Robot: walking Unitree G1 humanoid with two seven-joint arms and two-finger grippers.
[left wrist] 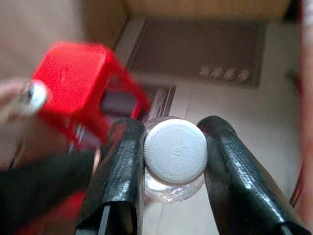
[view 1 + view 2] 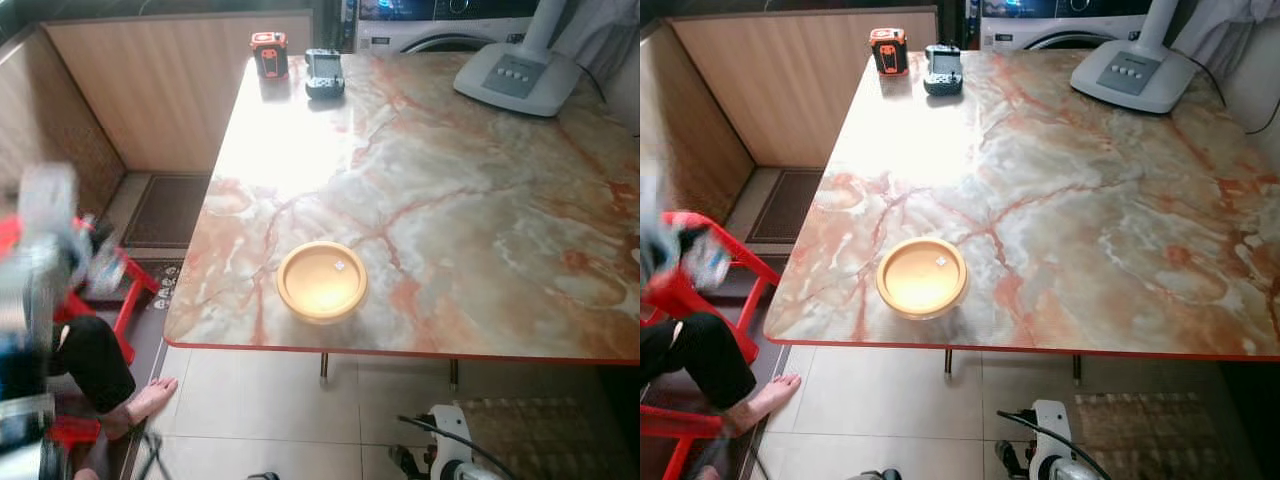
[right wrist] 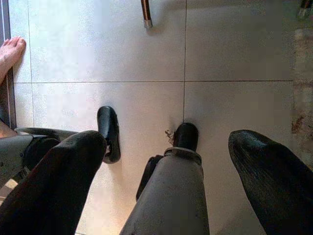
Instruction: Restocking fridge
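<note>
A clear plastic bottle with a white screw cap (image 1: 175,151) sits between the two black fingers of my left gripper (image 1: 173,129), which is shut on it just below the cap. In the left eye view that arm is a grey blur (image 2: 45,250) at the far left, beside the table and over a red stool. My right gripper (image 3: 168,139) hangs open over the tiled floor, nothing between its fingers. A shallow yellow bowl (image 2: 321,281) rests empty near the front edge of the marble table (image 2: 450,200).
A person sits at the left on a red stool (image 2: 120,295), black-trousered leg and bare foot (image 2: 150,395) on the tiles. At the table's far edge lie an orange device (image 2: 269,53), a grey controller (image 2: 324,72) and a white fan base (image 2: 516,78).
</note>
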